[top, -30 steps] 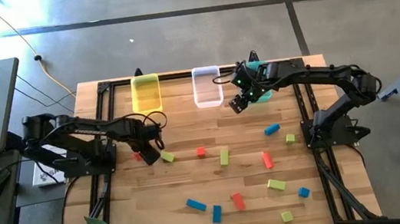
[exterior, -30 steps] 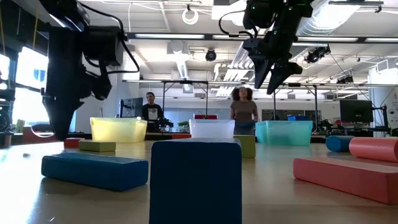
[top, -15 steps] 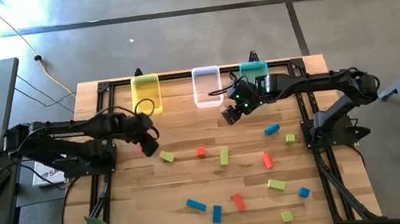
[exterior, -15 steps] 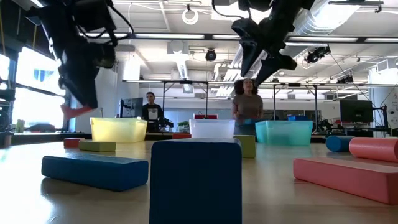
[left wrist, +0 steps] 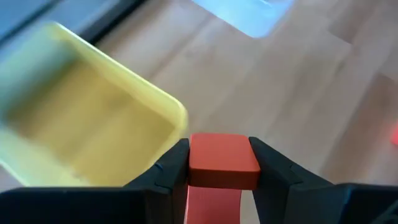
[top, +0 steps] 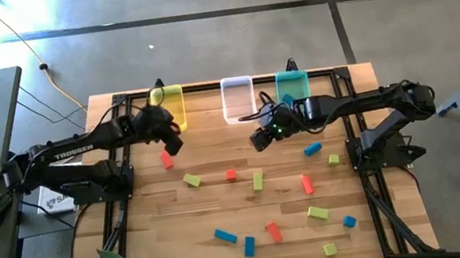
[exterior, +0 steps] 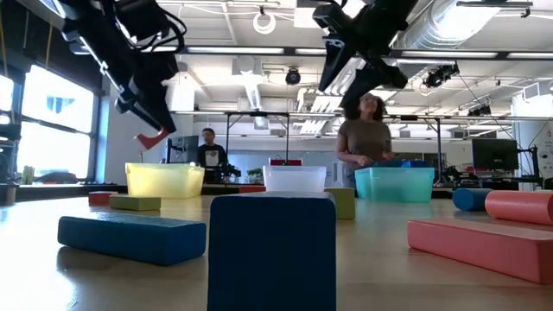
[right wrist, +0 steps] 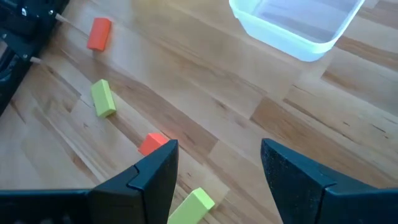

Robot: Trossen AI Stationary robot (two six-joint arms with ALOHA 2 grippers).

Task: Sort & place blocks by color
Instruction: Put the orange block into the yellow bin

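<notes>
My left gripper (top: 168, 153) is shut on a red-orange block (top: 166, 160) in the air, just near of the yellow bin (top: 167, 107); the low view (exterior: 152, 138) shows the block clear of the table. My right gripper (top: 257, 140) is open and empty above the table's middle, near of the clear bin (top: 238, 99). Below it lie a red-orange cube (right wrist: 153, 143) and two yellow-green blocks (right wrist: 103, 98). Several more red-orange, yellow-green and blue blocks lie flat across the near half of the table. My left gripper pinches the red-orange block by two opposite sides (left wrist: 194, 163) between its two fingers. The fingers slant downward in the low view. The block sticks out past the fingertips (exterior: 152, 138), tilted and lifted clear of the table.
The teal bin (top: 293, 83) stands at the far edge, right of the clear bin. A blue block (top: 312, 148) and a yellow-green cube (top: 334, 159) lie near the right arm's base. A person stands in the room behind the table.
My left gripper has lifted the red-orange block clear of the table and carried it up and toward the far edge, to the yellow bin. My right gripper has gone from beside the teal bin toward the table's left and near edge, over the table's middle.
</notes>
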